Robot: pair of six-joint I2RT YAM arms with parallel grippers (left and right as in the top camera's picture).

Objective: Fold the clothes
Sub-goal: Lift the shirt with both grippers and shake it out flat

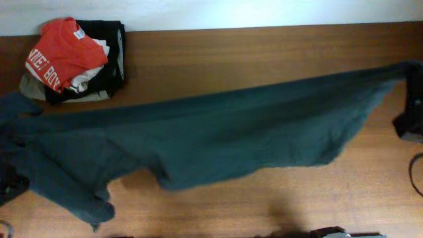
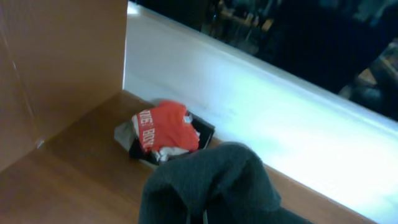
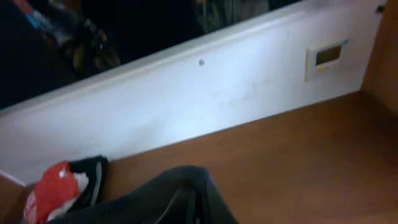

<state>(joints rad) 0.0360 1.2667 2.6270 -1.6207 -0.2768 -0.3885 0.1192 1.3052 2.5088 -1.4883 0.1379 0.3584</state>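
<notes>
The dark teal T-shirt (image 1: 218,132) is held stretched in the air high above the wooden table (image 1: 264,46), running from the left edge up to the far right edge as one long, slightly slanted band. Its left part is the broader one, spreading toward the near edge in loose folds, with a rounded flap (image 1: 89,208) close to the front. To the right the cloth narrows to a taut strip. The right gripper (image 1: 413,89) sits at that narrow end with its jaws pressed together on the fabric. In the right wrist view only a dark ridge of cloth rises at the bottom of the frame, and the fingers cannot be made out. The left gripper holds up a bunched hump of the shirt at the left edge. In the left wrist view that hump fills the lower middle and hides the fingers, which are clamped on the cloth inside it. No lettering or label shows on the shirt from any view. At the back left corner, apart from the T-shirt, a small stack rests against the white wall (image 1: 231,13). In it a red shirt (image 1: 59,53) with white letters lies on top of a black garment (image 1: 112,46) and a pale beige piece (image 1: 30,86).
</notes>
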